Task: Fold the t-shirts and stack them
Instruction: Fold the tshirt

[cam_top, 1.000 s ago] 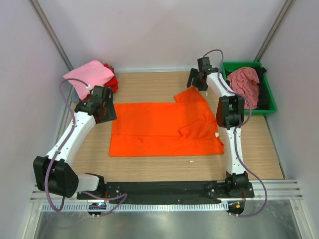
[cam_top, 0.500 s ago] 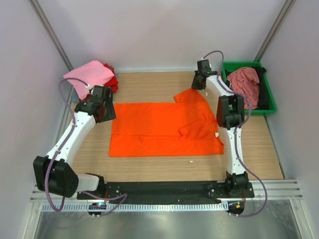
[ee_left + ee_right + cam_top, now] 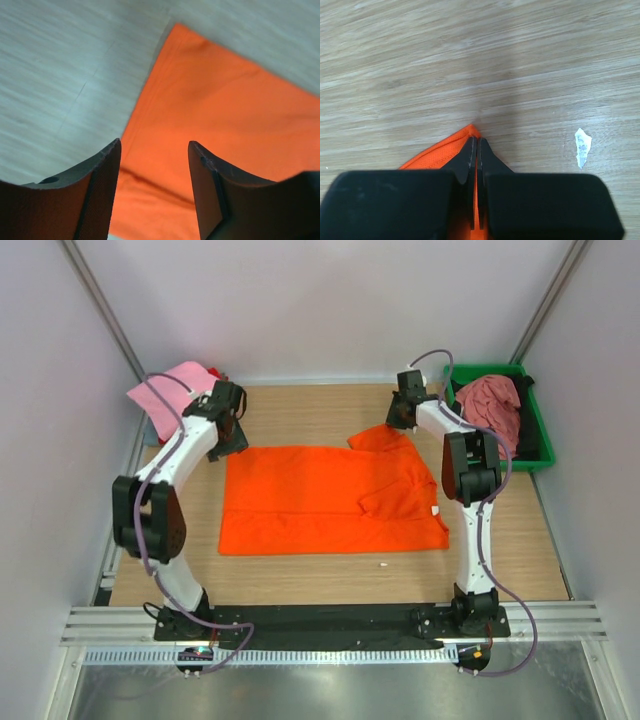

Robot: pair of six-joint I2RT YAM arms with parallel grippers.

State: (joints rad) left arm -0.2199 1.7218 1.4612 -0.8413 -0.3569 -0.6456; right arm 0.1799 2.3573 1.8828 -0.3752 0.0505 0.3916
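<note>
Orange tee [image 3: 330, 500] is laid out flat mid-table [image 3: 300, 405], stretched between the two grippers. Some cloth is seen doubled over on the side toward the right fingers; which fold that is cannot be told.

Right gripper [image 3: 475, 142]: fingers pressed together, a far corner of the orange tee pinched right at the tips. Bare wood is seen ahead of the tips and orange cloth behind and under them. A paper scrap [image 3: 581, 145] lies off to the side, apart from the fingers.

Left gripper [image 3: 154, 145]: fingers held apart at a middling gap, nothing between them. The tee's other far corner and its edge are seen just below and ahead of the gap, with wood beside the outer finger. No contact is seen yet.

Progress, judged: early on this shirt. One corner is taken and the other is lined up but not gripped. The fold proper is not done.

A pink tee [image 3: 165, 390] on top of a red tee [image 3: 215, 373] sits just behind the left gripper, likely the stack already made. A rose tee [image 3: 490, 405] is heaped in the tray [image 3: 540, 445] beside the right gripper, unfolded.

Left to do: the left corner gripped, the orange tee folded and put on the stack, then the tray shirts.
</note>
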